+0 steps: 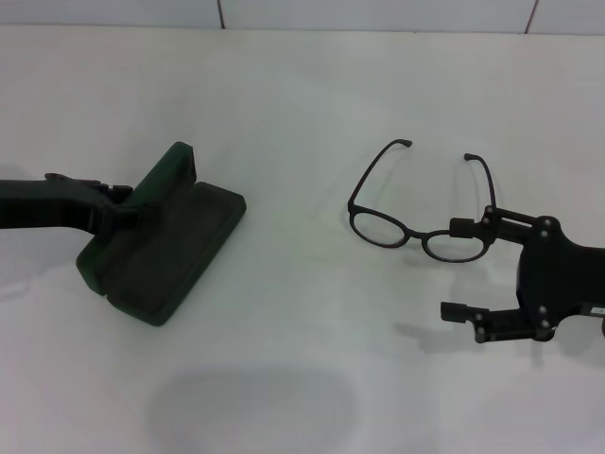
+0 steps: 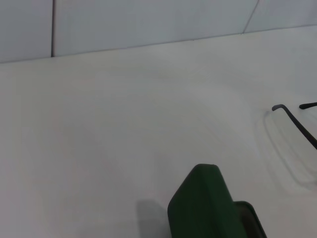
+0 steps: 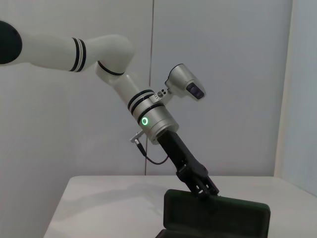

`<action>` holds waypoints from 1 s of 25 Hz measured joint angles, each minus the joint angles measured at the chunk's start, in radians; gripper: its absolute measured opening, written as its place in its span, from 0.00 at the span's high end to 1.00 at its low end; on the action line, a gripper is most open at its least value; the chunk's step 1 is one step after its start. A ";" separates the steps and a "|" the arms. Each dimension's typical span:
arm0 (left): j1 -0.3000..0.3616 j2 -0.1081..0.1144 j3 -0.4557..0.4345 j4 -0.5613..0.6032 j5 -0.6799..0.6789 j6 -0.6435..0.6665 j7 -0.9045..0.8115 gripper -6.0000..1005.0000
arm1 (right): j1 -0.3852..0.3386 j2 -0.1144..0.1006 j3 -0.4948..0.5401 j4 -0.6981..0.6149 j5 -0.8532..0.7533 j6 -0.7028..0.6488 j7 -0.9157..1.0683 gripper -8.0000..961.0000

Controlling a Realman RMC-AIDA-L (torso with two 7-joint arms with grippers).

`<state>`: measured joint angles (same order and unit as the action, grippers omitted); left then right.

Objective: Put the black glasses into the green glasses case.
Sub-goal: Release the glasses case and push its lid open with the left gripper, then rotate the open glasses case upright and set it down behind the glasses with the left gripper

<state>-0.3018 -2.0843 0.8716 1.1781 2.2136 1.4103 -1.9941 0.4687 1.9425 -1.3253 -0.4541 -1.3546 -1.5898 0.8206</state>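
The green glasses case [image 1: 163, 244] lies open toward the bench's left edge, its raised lid between the left gripper's closing fingers. The black glasses [image 1: 421, 210] lie unfolded toward the right edge, flanked by the spread-apart right gripper [image 1: 456, 269].

The light is bright and even, coming from above. The white bench [image 1: 302, 378] looks a little washed out, with a broad soft grey shadow near its front edge. The green glasses case [image 1: 165, 241] and the right hand [image 1: 463, 268] throw only faint, diffuse shadows. The black glasses [image 1: 421, 203] are sharp. There is no strong glare.
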 joint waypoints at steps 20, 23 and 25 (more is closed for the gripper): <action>-0.154 -0.004 0.110 -0.009 0.012 -0.014 0.429 0.79 | -0.017 0.011 -0.006 -0.001 0.000 -0.017 0.000 0.08; -0.174 -0.005 0.174 -0.029 0.005 -0.087 0.526 0.79 | -0.027 0.016 -0.004 0.000 0.000 -0.020 -0.001 0.08; -0.196 -0.005 0.199 -0.052 -0.009 -0.134 0.561 0.79 | -0.036 0.017 -0.001 0.000 0.000 -0.025 -0.002 0.08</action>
<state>-0.4975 -2.0891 1.0710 1.1258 2.2044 1.2766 -1.4328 0.4328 1.9596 -1.3267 -0.4544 -1.3544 -1.6149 0.8190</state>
